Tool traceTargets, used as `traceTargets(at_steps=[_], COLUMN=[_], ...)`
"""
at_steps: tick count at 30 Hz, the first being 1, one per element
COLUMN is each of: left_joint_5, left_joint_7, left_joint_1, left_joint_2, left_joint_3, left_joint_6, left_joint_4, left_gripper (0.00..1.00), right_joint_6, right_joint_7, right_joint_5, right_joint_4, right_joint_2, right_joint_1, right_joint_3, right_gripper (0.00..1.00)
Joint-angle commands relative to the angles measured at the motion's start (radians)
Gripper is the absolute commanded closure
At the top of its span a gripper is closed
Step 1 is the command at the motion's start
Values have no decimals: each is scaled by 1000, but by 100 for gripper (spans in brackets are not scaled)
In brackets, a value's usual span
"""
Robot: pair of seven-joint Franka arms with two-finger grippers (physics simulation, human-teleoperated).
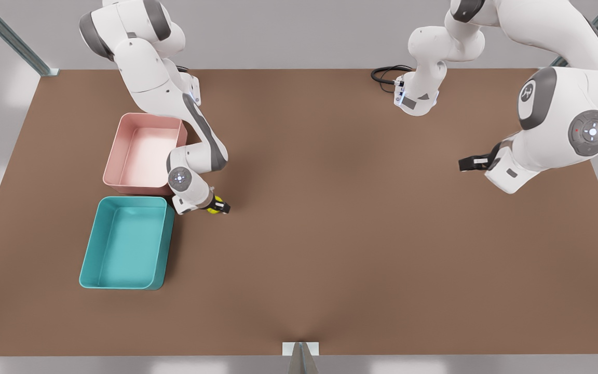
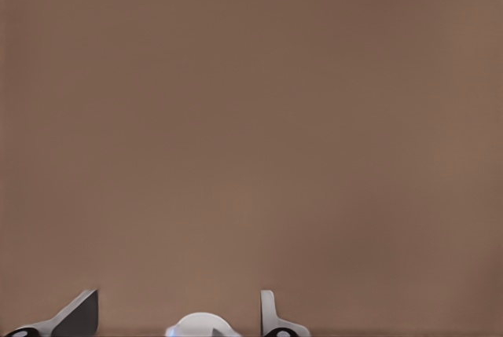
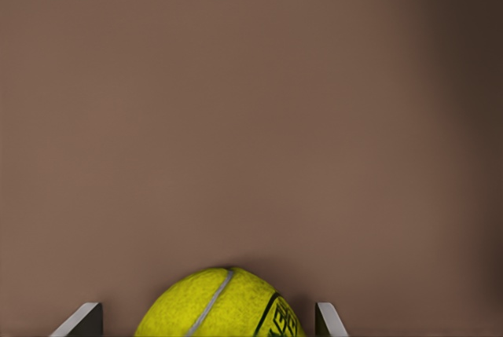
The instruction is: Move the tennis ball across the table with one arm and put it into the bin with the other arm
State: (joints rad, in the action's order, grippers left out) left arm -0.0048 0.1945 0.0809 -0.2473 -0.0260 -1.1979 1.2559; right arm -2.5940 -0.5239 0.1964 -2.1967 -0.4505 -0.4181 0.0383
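Now right gripper (image 1: 219,206) has tennis ball (image 3: 222,305) between its open fingers; left gripper (image 1: 466,164) waits, spread.

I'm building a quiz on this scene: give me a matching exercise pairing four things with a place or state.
Things:
1. small yellow-green fuzzy tennis ball
2. teal rectangular plastic bin
3. pink rectangular plastic bin
4. left pincer

Places or states:
A. farther from the camera than its neighbour, at the front view's left
B. between the right pincer's fingers, beside the bins
C. open over the brown table, at the front view's right
D. nearest the table's front edge, nothing in it

Pairs: 1-B, 2-D, 3-A, 4-C
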Motion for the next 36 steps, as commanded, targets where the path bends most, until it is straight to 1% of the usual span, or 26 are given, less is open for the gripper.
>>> traceTargets(at_steps=[1,2,3,4,6,7,11,20,24,28,32,35,36], left_joint_5=[-1,-29,-43,-43,-43,-43,-41,-41,-41,-41,-41,-41,-41], left_joint_7=[22,22,22,22,22,22,23,25,26,23,25,22,22], left_joint_1=[-7,-18,-21,-20,-20,-20,-16,-18,-18,-16,-18,-18,-18], left_joint_2=[0,0,0,0,-1,0,-1,-1,-1,-1,-1,-1,-1], left_joint_3=[0,0,0,0,0,0,0,0,-2,0,-2,-2,-2], left_joint_6=[17,18,17,17,17,17,17,18,18,18,18,18,20], left_joint_4=[0,0,0,0,0,0,-1,-1,-1,-1,-1,-1,-1], left_gripper=[0,0,0,0,0,0,0,0,0,0,0,0,0], right_joint_6=[-5,-5,-5,-3,-3,0,11,176,307,528,545,537,534], right_joint_7=[4,5,7,18,19,31,61,142,240,416,536,570,571], right_joint_5=[1,1,1,1,1,1,1,15,15,-3,-190,-224,-223], right_joint_4=[0,0,0,0,2,5,15,112,212,367,407,453,468], right_joint_2=[0,0,0,0,0,0,4,56,93,113,98,23,1], right_joint_1=[1,2,4,5,5,5,18,64,131,260,386,426,433], right_joint_3=[0,0,0,0,0,0,0,0,5,11,17,17,17], right_gripper=[0,0,7,22,28,29,29,29,29,29,29,29,2])
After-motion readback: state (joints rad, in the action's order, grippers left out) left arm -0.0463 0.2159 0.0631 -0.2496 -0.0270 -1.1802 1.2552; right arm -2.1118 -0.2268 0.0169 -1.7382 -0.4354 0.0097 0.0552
